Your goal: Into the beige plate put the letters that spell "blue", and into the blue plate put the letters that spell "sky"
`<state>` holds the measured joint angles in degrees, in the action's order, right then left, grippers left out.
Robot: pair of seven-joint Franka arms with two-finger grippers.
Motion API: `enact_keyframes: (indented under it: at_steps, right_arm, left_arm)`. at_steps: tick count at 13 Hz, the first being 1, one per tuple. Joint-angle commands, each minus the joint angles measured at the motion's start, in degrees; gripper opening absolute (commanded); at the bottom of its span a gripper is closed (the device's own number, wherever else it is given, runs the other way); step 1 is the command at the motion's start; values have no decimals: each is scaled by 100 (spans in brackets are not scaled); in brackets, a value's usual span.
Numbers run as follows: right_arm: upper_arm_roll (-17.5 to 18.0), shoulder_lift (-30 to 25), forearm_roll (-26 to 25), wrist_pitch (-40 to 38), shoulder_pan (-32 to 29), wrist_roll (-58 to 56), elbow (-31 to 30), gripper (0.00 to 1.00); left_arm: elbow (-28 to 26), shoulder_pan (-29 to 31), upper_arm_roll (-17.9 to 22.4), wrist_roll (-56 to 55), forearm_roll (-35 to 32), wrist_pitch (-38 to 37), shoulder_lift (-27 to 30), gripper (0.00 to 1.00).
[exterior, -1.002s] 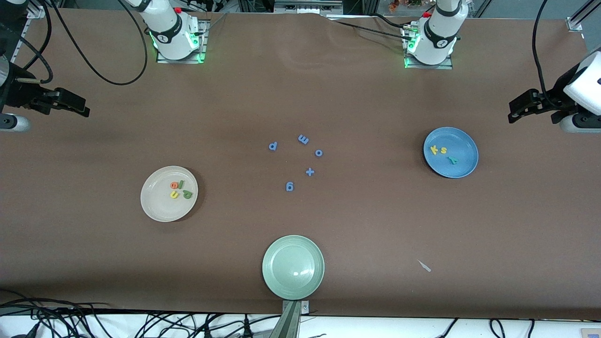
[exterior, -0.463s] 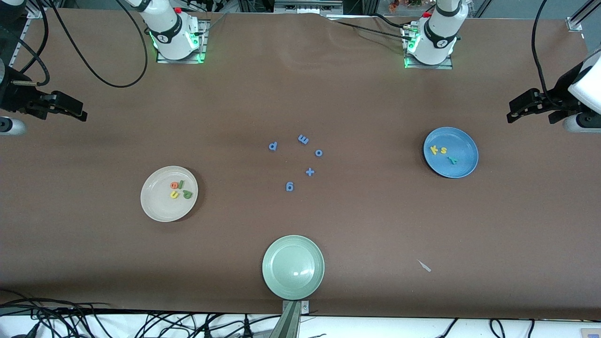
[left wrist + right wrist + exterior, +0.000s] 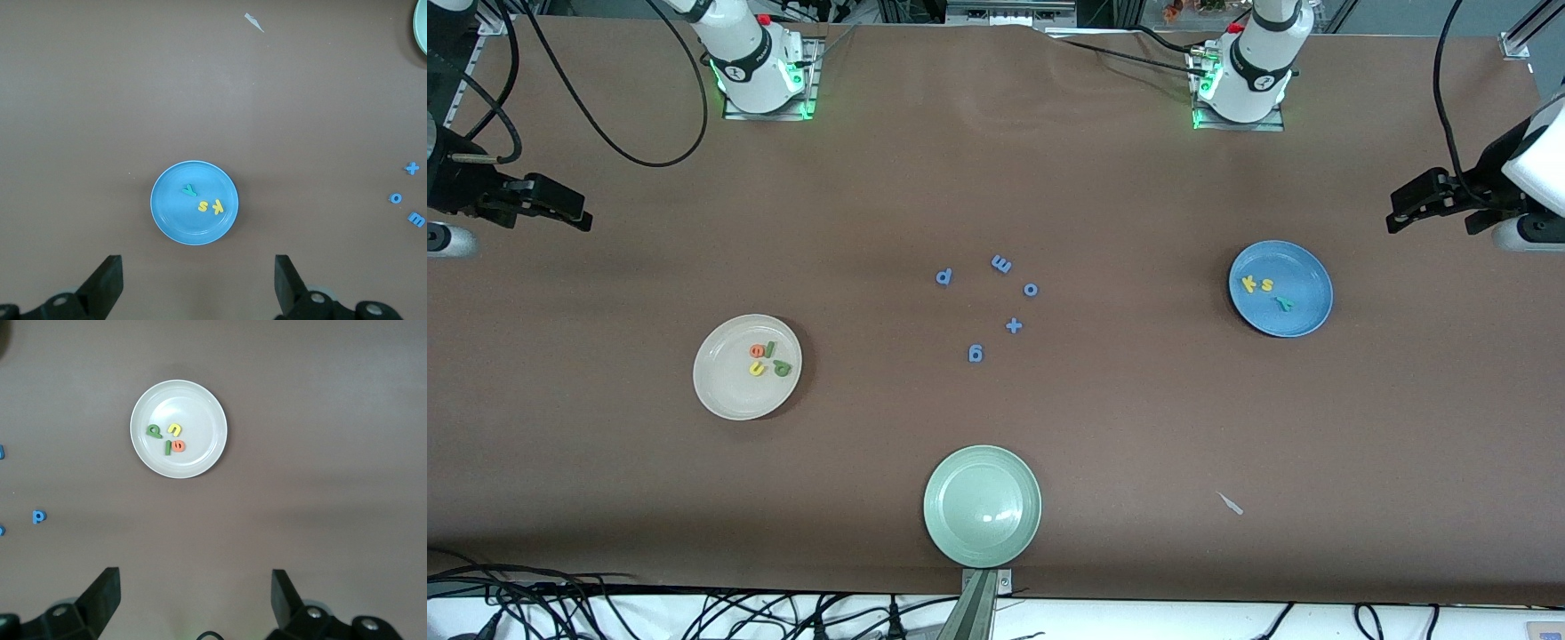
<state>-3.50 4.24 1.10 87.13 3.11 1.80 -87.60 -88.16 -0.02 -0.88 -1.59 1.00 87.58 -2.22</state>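
The beige plate (image 3: 725, 391) (image 3: 200, 407) holds the orange "e" (image 3: 757, 350), the green "l" (image 3: 772, 350), the green "b" (image 3: 783, 367) and the yellow "u" (image 3: 758, 368). In the blue plate (image 3: 1303, 267) (image 3: 173, 213) lie the yellow "k" (image 3: 1249, 284), the yellow "s" (image 3: 1266, 285) and the teal "y" (image 3: 1284, 303). My right gripper (image 3: 578, 212) (image 3: 193, 597) hangs open and empty over the right arm's end of the table. My left gripper (image 3: 1400, 213) (image 3: 199, 280) hangs open and empty over the left arm's end, beside the blue plate.
A pale green plate (image 3: 983, 505) sits at the table's edge nearest the front camera. Several all-blue letters and a plus sign (image 3: 1013, 325) lie loose mid-table. A small white scrap (image 3: 1232, 504) lies nearer the camera than the blue plate.
The right gripper drew back slightly toward its own end of the table, then held still. Plates and letters have not moved.
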Motion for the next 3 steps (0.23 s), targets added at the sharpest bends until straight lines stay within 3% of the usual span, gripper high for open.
enact_keyframes:
  at_steps: [1, 3]
  right_arm:
    - [77, 68, -66, -56, -74, -93, 155, 100]
    - [69, 68, -66, -56, -83, -93, 155, 100]
  left_arm:
    - [185, 11, -18, 98, 58, -83, -86, 100]
    - [185, 20, -17, 115, 58, -83, -86, 100]
